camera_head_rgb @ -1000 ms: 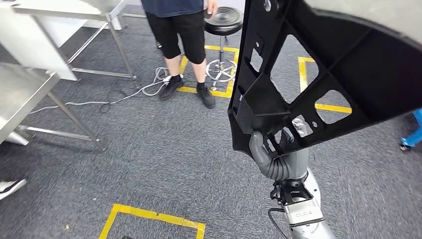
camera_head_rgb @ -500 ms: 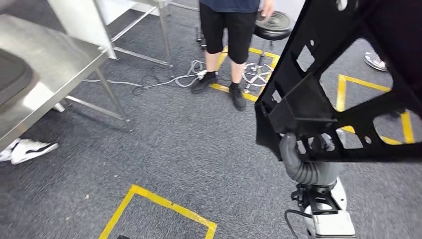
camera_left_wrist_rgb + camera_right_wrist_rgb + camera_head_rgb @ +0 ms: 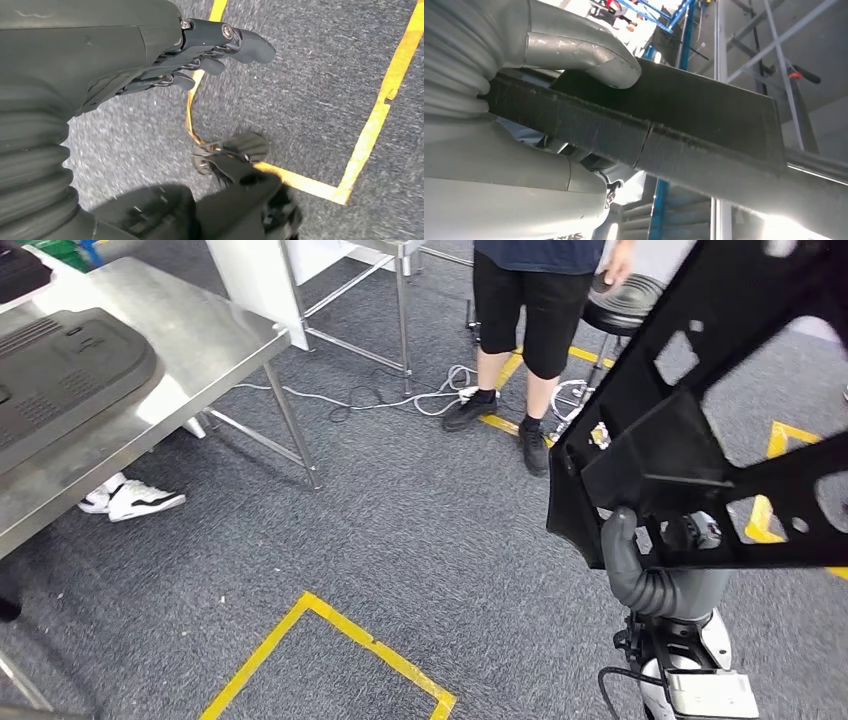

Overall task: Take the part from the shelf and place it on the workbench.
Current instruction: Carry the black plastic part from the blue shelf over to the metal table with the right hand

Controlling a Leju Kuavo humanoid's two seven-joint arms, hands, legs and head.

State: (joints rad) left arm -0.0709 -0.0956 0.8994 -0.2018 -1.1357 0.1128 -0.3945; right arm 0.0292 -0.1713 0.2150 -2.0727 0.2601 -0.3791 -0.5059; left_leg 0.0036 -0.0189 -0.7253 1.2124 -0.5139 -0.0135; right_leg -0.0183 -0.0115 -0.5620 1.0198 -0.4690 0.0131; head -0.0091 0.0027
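The right hand (image 3: 640,565) grips the large black plastic frame part (image 3: 690,450) — thumb clamped over its edge. The left hand (image 3: 150,60) holds nothing, fingers loosely apart above grey carpet (image 3: 300,75).

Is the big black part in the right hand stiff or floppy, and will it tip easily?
Probably stiff: the black part shows ribs and cut-outs and keeps its shape. It likely tips easily, since the right hand grips only its lower edge while most of it extends above.

Grey carpet (image 3: 380,540) (yellow tape lines (image 3: 340,625)), steel table (image 3: 215,335).
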